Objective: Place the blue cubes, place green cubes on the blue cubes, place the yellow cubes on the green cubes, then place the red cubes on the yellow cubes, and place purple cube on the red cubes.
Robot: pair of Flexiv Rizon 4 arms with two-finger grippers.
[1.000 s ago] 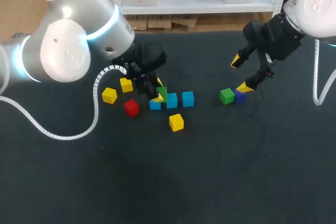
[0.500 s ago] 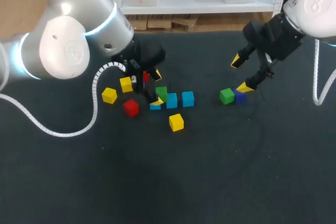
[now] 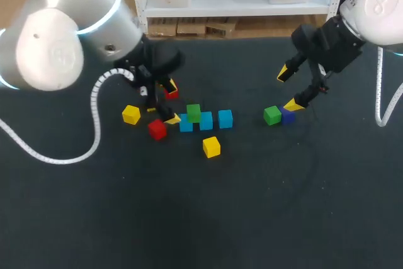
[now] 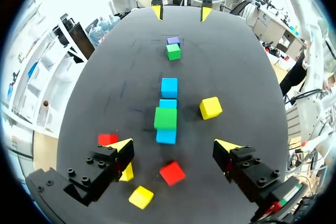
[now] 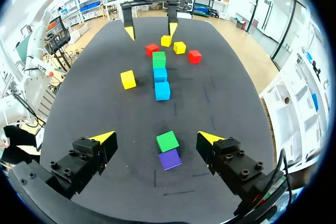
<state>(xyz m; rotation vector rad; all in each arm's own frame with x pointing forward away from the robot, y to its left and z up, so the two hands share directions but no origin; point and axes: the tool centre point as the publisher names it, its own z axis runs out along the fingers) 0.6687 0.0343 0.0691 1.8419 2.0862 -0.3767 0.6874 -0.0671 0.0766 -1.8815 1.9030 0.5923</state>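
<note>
Left gripper (image 3: 170, 101), fingers apart, is now hanging further left than a second ago, clear of the green cube (image 3: 193, 113) sitting across the left and middle of three blue cubes (image 3: 206, 121) at mid-frame. Nearest, lower centre: a yellow cube (image 3: 211, 147). Then, at left, a red cube (image 3: 157, 129) and a second yellow cube (image 3: 131, 114). Right of centre, a loose green cube (image 3: 272, 115) is lying just beside the purple cube (image 3: 288, 116), with the right gripper (image 3: 289, 89) hovering over them, fingers spread.

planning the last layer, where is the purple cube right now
In the head view the purple cube sits on the right side of the table, directly beside the lone green cube, beneath the open right gripper.
</note>
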